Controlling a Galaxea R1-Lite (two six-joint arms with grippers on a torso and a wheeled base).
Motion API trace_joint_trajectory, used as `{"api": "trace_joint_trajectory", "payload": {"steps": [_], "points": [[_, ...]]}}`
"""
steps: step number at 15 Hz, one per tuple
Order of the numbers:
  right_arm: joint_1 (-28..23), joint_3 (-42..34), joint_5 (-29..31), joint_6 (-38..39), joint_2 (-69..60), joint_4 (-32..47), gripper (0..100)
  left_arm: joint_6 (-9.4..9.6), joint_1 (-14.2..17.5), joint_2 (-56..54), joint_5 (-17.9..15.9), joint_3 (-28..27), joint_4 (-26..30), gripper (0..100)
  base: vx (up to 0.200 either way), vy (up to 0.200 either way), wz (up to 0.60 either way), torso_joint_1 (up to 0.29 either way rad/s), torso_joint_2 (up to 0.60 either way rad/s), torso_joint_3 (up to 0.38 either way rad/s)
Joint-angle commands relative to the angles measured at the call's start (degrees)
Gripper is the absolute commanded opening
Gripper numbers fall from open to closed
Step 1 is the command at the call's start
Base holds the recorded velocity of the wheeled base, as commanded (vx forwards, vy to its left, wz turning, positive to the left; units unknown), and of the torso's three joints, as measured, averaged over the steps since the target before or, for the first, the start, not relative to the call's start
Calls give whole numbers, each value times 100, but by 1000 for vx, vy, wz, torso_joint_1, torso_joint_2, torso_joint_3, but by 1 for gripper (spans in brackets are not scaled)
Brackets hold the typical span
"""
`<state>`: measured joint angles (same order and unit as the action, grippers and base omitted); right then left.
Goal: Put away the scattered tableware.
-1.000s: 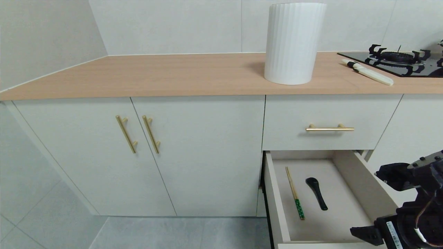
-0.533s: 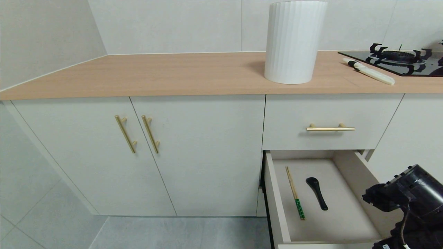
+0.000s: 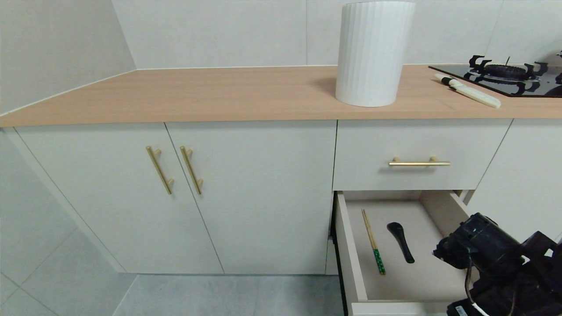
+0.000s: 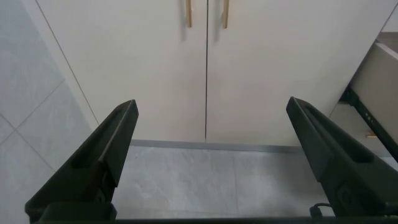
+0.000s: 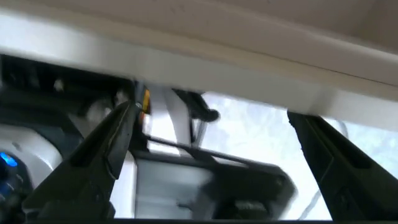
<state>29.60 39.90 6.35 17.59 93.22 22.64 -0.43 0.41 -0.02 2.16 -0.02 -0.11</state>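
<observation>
2 cabinet doors (image 3: 175, 193) at the far left are shut, and the left gripper (image 4: 211, 106) hangs in front of them above the floor, its fingers wide apart and holding nothing. On the counter (image 3: 197, 94), farther right, stands a tall white ribbed container (image 3: 372, 55). Below it, the lower drawer (image 3: 347, 245) is pulled out. 1 pair of chopsticks (image 3: 373, 242) lies inside along its left side, and 1 black spoon (image 3: 400, 242) lies just beside them, apart from them. Those 2 pieces look put away. 1 knife (image 3: 468, 91) lies on the counter at the right, near the stove (image 3: 505, 74) and well apart from the drawer, so it is probably the piece left to collect. The right arm (image 3: 483, 250) sits low at the drawer's right front corner. The right gripper (image 5: 212, 111) has its fingers spread and empty, close under a pale edge that I cannot identify for certain. By my reckoning the job is mostly done: the knife and closing the drawer remain.
</observation>
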Motion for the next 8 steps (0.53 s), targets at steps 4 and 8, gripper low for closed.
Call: {"api": "trace_joint_trajectory", "payload": {"steps": [4, 8], "points": [[-112, -44, 630, 280, 240, -752, 100, -1, 2, 2, 4, 2, 2, 100, 0, 0, 0, 0, 0, 0], [-270, -334, 1263, 394, 671, -2264, 100, -1, 2, 2, 4, 2, -7, 100, 0, 0, 0, 0, 0, 0]]}}
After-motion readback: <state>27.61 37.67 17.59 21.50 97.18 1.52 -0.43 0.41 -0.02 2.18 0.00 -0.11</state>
